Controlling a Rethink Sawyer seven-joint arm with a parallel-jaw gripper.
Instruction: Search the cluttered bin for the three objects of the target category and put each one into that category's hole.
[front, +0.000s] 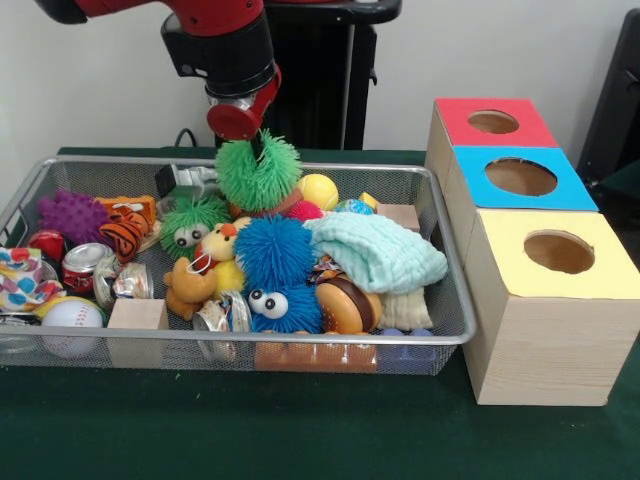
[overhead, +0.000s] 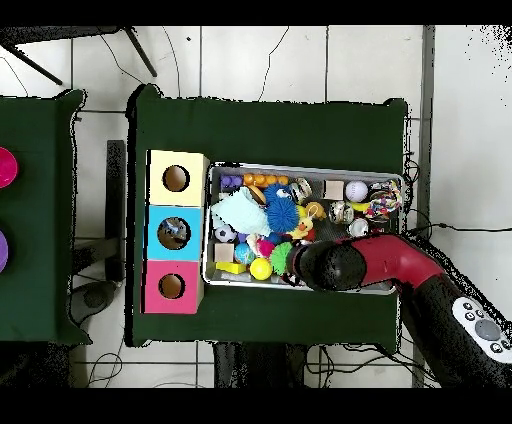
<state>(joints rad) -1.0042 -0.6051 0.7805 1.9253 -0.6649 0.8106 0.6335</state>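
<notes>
My gripper hangs over the back middle of the silver wire-mesh bin. It is shut on a green spiky ball, held just above the pile; the ball hides the fingertips. In the overhead view the arm covers the gripper, and the green ball shows at its tip, inside the bin. Three wooden boxes with round holes stand beside the bin: red, blue and yellow.
The bin holds a blue spiky ball, a second blue one with eyes, a green one with eyes, a purple one, a mint cloth, a burger toy, cans, a baseball and wooden blocks.
</notes>
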